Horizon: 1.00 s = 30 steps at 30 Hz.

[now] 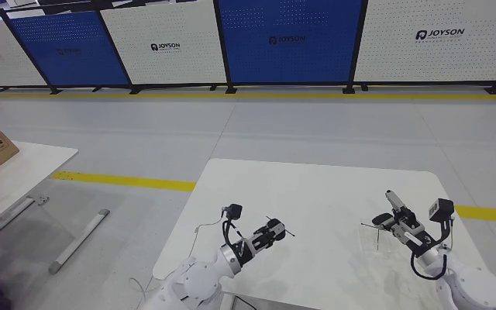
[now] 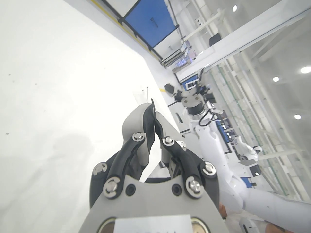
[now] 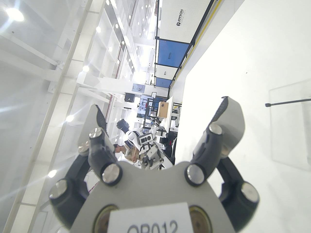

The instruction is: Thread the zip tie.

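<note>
My left gripper [image 1: 274, 229] [image 2: 154, 112] hovers over the table's left part, shut on a thin black zip tie [image 1: 289, 231] [image 2: 152, 103] whose ends stick out past the fingertips. A second black zip tie [image 1: 377, 235] [image 3: 286, 102] lies on a clear plate [image 3: 289, 132] near the right side of the table. My right gripper [image 1: 386, 211] [image 3: 161, 110] is open just beside that plate, tilted above the table, with nothing between its fingers.
The white table [image 1: 318, 194] is bare between the two arms. Both grippers are about midway between its front and back edges and its right edge is near the right arm. Blue and white panels [image 1: 287, 39] stand far behind, across the floor.
</note>
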### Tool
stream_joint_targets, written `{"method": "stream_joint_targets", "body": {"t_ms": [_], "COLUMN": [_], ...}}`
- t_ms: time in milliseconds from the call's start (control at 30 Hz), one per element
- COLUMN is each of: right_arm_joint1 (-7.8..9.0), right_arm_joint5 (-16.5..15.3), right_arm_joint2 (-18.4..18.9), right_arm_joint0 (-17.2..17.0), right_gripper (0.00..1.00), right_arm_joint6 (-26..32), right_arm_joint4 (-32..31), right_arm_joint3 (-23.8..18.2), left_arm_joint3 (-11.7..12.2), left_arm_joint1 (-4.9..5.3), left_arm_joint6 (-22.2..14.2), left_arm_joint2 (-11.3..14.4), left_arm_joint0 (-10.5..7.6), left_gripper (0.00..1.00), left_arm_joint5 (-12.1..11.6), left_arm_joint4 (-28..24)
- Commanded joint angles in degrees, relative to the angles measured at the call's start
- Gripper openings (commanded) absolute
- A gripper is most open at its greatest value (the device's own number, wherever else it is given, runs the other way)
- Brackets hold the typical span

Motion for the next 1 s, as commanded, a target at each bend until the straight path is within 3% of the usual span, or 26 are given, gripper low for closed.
{"method": "stream_joint_targets", "body": {"t_ms": [0, 67, 567, 767, 867, 967], "right_arm_joint1": [0.00, 0.00, 0.00, 0.00, 0.00, 0.00], "right_arm_joint5": [0.0, 0.0, 0.0, 0.0, 0.0, 0.0], "right_arm_joint2": [0.0, 0.0, 0.0, 0.0, 0.0, 0.0], "right_arm_joint0": [0.0, 0.0, 0.0, 0.0, 0.0, 0.0], "right_gripper": [1.00, 1.00, 1.00, 1.00, 1.00, 1.00], "right_arm_joint6": [0.0, 0.0, 0.0, 0.0, 0.0, 0.0], "right_arm_joint4": [0.0, 0.0, 0.0, 0.0, 0.0, 0.0], "right_arm_joint3": [0.0, 0.0, 0.0, 0.0, 0.0, 0.0], "left_arm_joint3": [-1.1, -1.5, -1.6, -4.1, -6.1, -6.1], "left_arm_joint1": [-0.03, 0.03, 0.00, -0.43, -0.63, -0.66], "left_arm_joint6": [0.9, 0.3, 0.7, 6.8, 8.4, 8.5], "left_arm_joint2": [-1.5, -3.0, -3.1, -4.8, -5.8, -6.0], "left_arm_joint0": [-0.13, -0.18, -0.33, -0.83, -0.60, -0.49], "left_gripper": [0.00, 0.00, 0.00, 0.00, 0.00, 0.00], "left_arm_joint5": [-1.4, -1.7, -1.7, -7.7, -7.7, -7.7], "left_arm_joint4": [-5.1, -9.2, -9.2, -13.2, -16.0, -16.2]}}
